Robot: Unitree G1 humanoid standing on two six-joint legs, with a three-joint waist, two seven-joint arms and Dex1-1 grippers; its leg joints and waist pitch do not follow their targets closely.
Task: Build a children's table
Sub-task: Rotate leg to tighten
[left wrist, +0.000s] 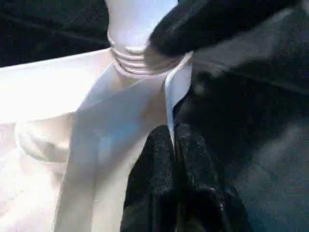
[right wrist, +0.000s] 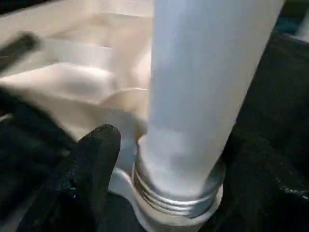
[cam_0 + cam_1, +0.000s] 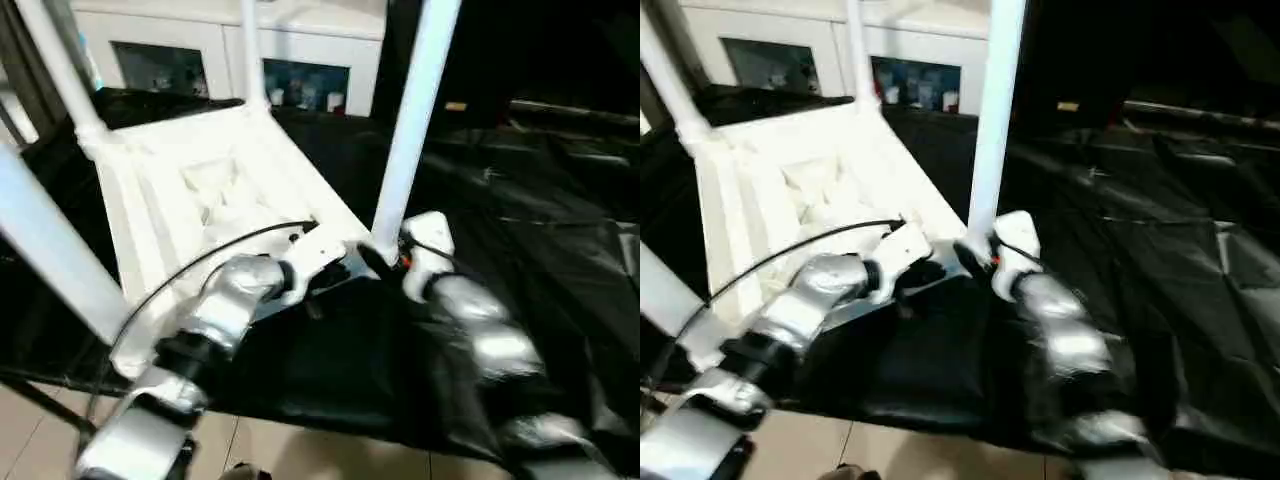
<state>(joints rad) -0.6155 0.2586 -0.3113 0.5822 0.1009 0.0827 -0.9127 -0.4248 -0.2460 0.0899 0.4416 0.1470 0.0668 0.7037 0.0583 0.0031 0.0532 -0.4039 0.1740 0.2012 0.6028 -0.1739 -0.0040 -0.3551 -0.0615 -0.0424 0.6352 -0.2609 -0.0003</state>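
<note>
You see the tabletop (image 3: 200, 190) upside down at centre left, legs (image 3: 415, 120) standing in its corners. A cabinet (image 3: 300, 45) sits behind, along the top edge.

Dim scene; blown-out whites; motion blur throughout.

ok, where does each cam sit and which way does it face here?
Left eye: on the head, looking forward and down at the upturned tabletop with legs standing in its sockets; both silver forearms show.
Right eye: same scene from slightly to the side; same forearms.
Left wrist: along the shut left gripper at the tabletop's rim near a corner socket.
Right wrist: along the right gripper, fingers either side of the near leg just above its threaded base.
Shared: both wrist views show that leg's threads at the socket.
</note>
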